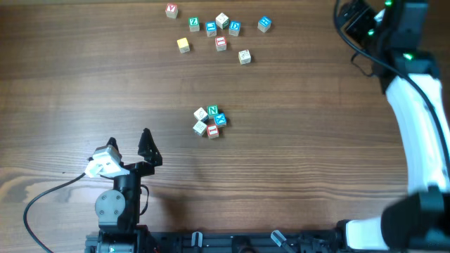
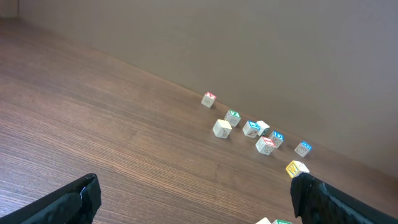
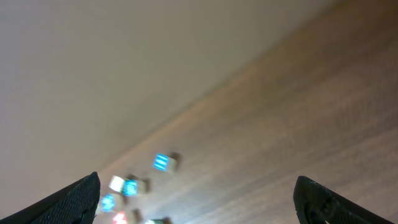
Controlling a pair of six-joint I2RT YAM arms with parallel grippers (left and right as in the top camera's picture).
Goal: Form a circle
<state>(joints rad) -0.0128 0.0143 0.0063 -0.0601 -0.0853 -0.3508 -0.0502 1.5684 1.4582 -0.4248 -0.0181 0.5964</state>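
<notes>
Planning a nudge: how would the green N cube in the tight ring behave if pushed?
The green N cube looks small and wooden, so probably light, rigid. Flat faces suggest sliding, not rolling. Packed in the ring, it would likely shove neighbours too.

A brown wood-grain surface (image 1: 316, 140) is shown. Near its middle, a tight ring of five letter cubes (image 1: 211, 121) is laid, a green N cube (image 1: 213, 111) among them. Well apart, towards the far edge, a loose scatter of similar cubes (image 1: 221, 43) is spread.
</notes>
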